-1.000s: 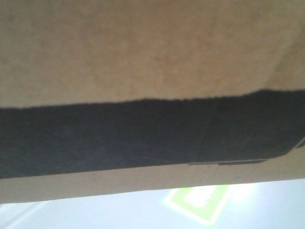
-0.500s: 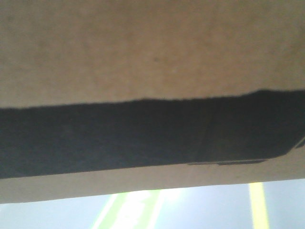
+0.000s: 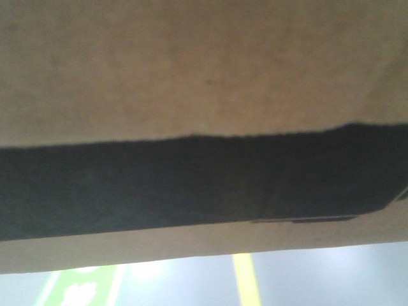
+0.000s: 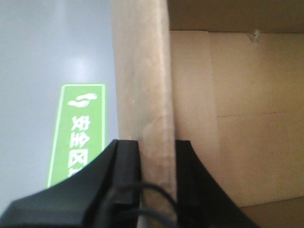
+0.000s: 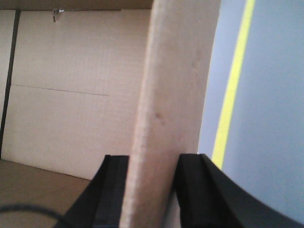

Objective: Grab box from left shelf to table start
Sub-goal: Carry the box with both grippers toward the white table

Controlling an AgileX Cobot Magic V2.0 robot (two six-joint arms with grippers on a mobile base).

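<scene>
The box [image 3: 191, 70] fills the front view, brown cardboard with a black printed band [image 3: 191, 185] across it. Both wrist views look along an upright cardboard wall of the box, with its open inside beside it. My left gripper [image 4: 157, 145] is shut on the left wall [image 4: 142, 71], one black finger [image 4: 124, 156] outside and one inside. The right gripper [image 5: 152, 159] is shut on the right wall [image 5: 175, 71] in the same way. The left shelf and the table are out of view.
Below and beside the box lies a pale grey-blue floor. It carries a green sign with white characters [image 4: 78, 133], also low left in the front view as green sign [image 3: 76, 290], and a yellow line [image 5: 232, 90], seen in front as yellow line [image 3: 245, 280].
The box keeps its place in the front view while the floor under it slides by. The green sign went from lower right to lower left, and the yellow line came in and shifted left.
</scene>
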